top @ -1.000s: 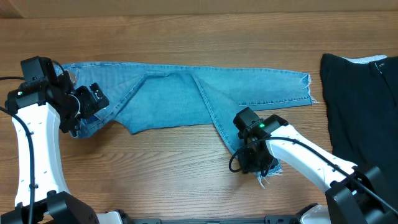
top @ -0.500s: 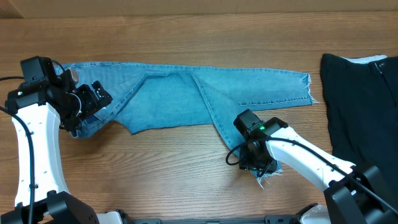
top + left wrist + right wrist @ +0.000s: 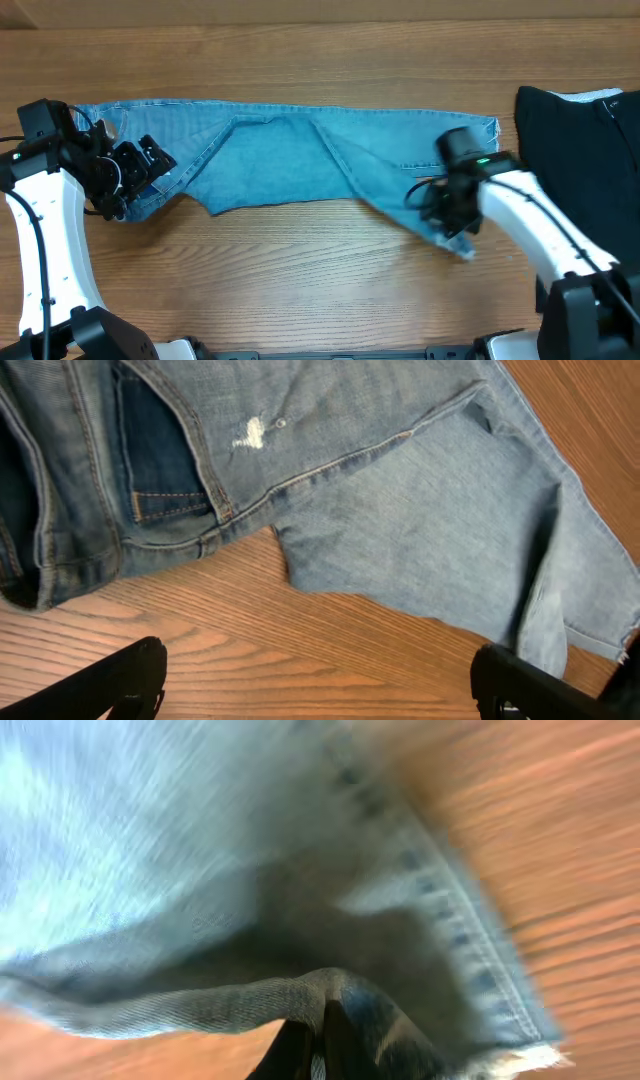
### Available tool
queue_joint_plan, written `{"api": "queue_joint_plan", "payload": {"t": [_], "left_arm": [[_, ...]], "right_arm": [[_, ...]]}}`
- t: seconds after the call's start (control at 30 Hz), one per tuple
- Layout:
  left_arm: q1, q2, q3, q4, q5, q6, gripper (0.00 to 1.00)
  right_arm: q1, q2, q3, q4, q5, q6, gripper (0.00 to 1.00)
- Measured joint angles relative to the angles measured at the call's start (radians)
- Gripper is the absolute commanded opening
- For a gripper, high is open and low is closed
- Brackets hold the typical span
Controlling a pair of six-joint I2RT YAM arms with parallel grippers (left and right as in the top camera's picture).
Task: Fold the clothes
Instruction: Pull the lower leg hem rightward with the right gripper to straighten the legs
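Observation:
The light blue jeans point(image 3: 290, 150) lie spread across the table, waist at the left, legs running right. My right gripper point(image 3: 450, 215) is shut on the near leg's denim by the frayed hem point(image 3: 462, 250) and holds it lifted; the right wrist view shows the pinched fold point(image 3: 330, 995) between shut fingers. My left gripper point(image 3: 150, 160) is open and empty over the waist end point(image 3: 130, 205). In the left wrist view both fingertips point(image 3: 130, 675) stand wide apart above bare wood, with the jeans' pocket seam point(image 3: 170, 500) and crotch beyond.
A large black garment point(image 3: 580, 160) lies at the right edge, with a bit of white cloth point(image 3: 600, 95) at its top. Bare wood table point(image 3: 280, 280) lies in front of the jeans.
My right gripper has carried the near leg's hem to the right and upward, from the front centre toward the far leg. The left gripper has shifted slightly and stays open.

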Motion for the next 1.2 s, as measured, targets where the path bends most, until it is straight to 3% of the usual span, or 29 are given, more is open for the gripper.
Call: {"api": "queue_joint_plan", "payload": {"t": [0.1,0.2,0.33,0.43,0.6,0.73,0.93,0.97,1.07,1.1,1.2], "left_arm": [[0.000,0.000,0.000,-0.036,0.010,0.000,1.00],[0.010,0.000,0.000,-0.029,-0.061,-0.031,1.00],[0.062,0.000,0.000,0.015,-0.157,-0.049,0.72],[0.062,0.029,0.000,0.026,-0.190,-0.044,0.64],[0.062,0.174,-0.002,0.061,-0.212,-0.040,0.65],[0.062,0.180,-0.002,0.067,-0.216,-0.023,0.68],[0.062,0.180,-0.002,0.066,-0.265,0.003,0.64],[0.062,0.180,-0.002,0.064,-0.274,0.004,0.60],[0.062,0.200,-0.003,0.063,-0.284,0.008,0.28],[0.062,0.212,-0.003,0.063,-0.283,0.009,0.24],[0.062,0.224,-0.004,0.063,-0.283,0.008,0.26]], "right_arm": [[-0.163,0.000,0.008,0.019,0.000,-0.056,0.04],[-0.174,0.000,0.008,0.040,-0.009,-0.082,0.04],[-0.174,0.000,0.008,0.074,-0.011,-0.095,0.04],[-0.174,0.000,0.008,0.090,-0.011,-0.099,0.04],[-0.174,0.000,0.008,0.090,-0.011,-0.131,0.04],[-0.174,0.000,0.008,0.090,-0.011,-0.141,0.04],[-0.174,0.000,0.008,0.098,-0.011,-0.146,0.04],[-0.174,0.000,0.008,0.100,-0.011,-0.146,0.04],[-0.174,0.000,0.008,0.102,-0.011,-0.145,0.04],[-0.174,0.000,0.008,0.101,-0.011,-0.146,0.04],[-0.174,0.000,0.008,0.102,-0.011,-0.146,0.04]]}}
